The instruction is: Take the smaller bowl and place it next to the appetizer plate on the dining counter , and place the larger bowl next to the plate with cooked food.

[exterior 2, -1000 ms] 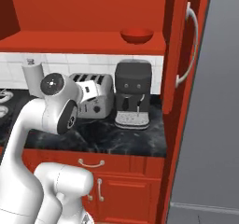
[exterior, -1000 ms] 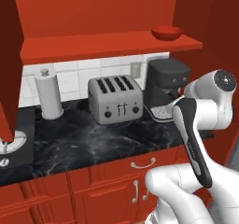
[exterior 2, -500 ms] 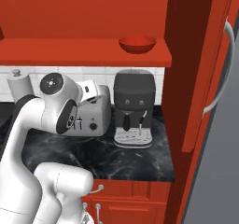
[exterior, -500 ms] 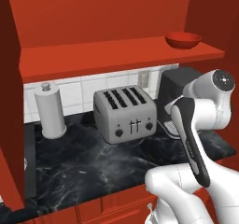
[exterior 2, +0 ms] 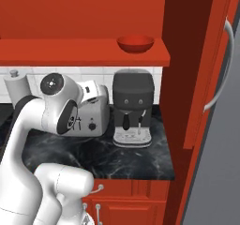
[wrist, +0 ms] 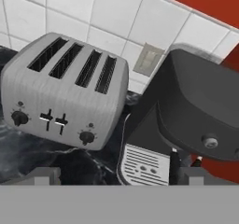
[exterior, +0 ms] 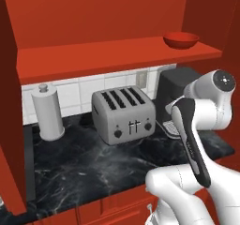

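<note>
We see the red bowl sitting upright near the right end of a red shelf above a kitchen worktop, well clear of our arm, which is folded in front of the appliances below. From the right base camera the same bowl rests on the shelf directly above a black coffee machine. On the dark marbled worktop stand, from left to right in the left base camera, a white paper towel roll against the tiled wall, a silver four-slot toaster and the coffee machine just beside it at the right. Our hand camera looks, tilted, at the toaster and the coffee machine side by side, with a wall socket on the white tiles between and behind them. Our gripper shows as two grey fingertips at the bottom of that view, standing far apart with nothing between them; our hand is spread wide and carries nothing. To the right of the coffee machine in the right base camera a tall red cabinet side rises, and beyond it a red door with a curved handle. Red drawers sit under the worktop.
</note>
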